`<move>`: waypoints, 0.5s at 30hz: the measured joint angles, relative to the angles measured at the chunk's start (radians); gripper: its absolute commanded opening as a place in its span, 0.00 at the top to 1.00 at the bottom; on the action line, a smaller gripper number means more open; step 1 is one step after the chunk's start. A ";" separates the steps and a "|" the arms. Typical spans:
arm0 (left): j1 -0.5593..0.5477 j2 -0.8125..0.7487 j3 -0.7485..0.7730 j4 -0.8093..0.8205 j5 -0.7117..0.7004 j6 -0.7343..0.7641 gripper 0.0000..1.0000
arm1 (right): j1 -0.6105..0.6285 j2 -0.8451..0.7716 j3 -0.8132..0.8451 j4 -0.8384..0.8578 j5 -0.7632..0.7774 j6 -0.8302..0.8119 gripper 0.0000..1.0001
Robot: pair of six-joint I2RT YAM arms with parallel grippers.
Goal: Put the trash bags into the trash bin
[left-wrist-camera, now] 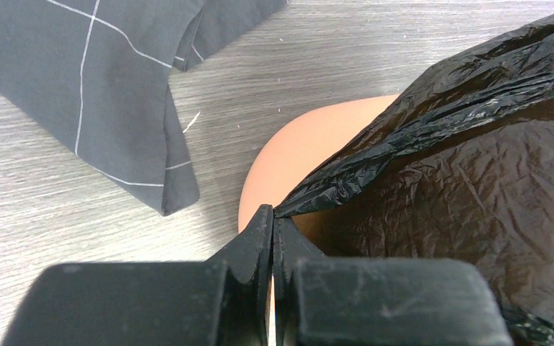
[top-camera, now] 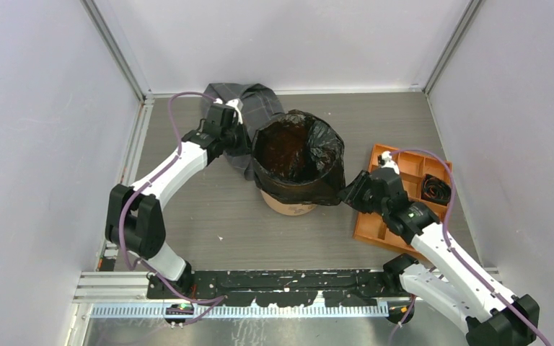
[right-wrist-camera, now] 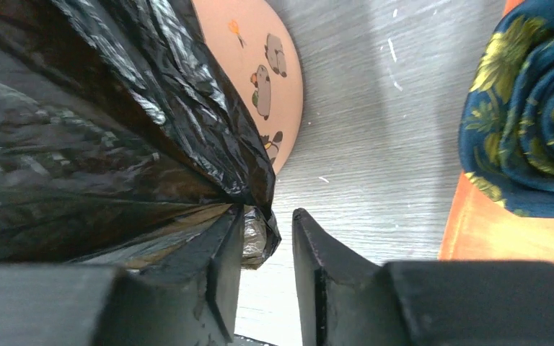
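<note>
A grey wood-grain tabletop (top-camera: 216, 209) is enclosed on three sides by plain pale walls (top-camera: 36, 108), with metal rails running up the rear corners. Small white flecks are scattered over the surface. Along the near edge a black base plate (top-camera: 281, 280) and a toothed metal strip (top-camera: 260, 311) are mounted.

The trash bin (top-camera: 288, 204) is stood upright near the middle of the tabletop. The trash bag (top-camera: 332, 180) is set inside it, mouth open, with its rim folded down over the outside so that only the lower wall of the bin is seen.

The left gripper (left-wrist-camera: 273, 216) is closed on an edge of the bag at the bin's left side. The right gripper (right-wrist-camera: 267, 216) is held with its jaws apart at the bag's right side, a fold of film lying against one finger.

A grey checked cloth (top-camera: 260, 101) is spread behind the bin. An orange tray (top-camera: 375, 223) is placed to the right, with a rolled blue patterned fabric (right-wrist-camera: 526, 122) in it.
</note>
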 measured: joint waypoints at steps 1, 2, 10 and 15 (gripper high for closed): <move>0.000 0.002 0.005 0.000 0.000 0.000 0.99 | 0.000 -0.004 0.018 -0.022 0.010 -0.012 0.55; 0.000 0.004 0.009 0.000 0.000 0.001 0.99 | 0.000 -0.007 0.031 -0.036 0.018 -0.018 0.53; 0.004 0.040 0.053 -0.021 0.000 0.010 1.00 | 0.000 -0.007 0.245 -0.148 0.111 -0.114 0.45; 0.009 0.071 0.093 -0.043 0.000 0.026 1.00 | -0.024 0.122 0.378 -0.143 0.128 -0.185 0.45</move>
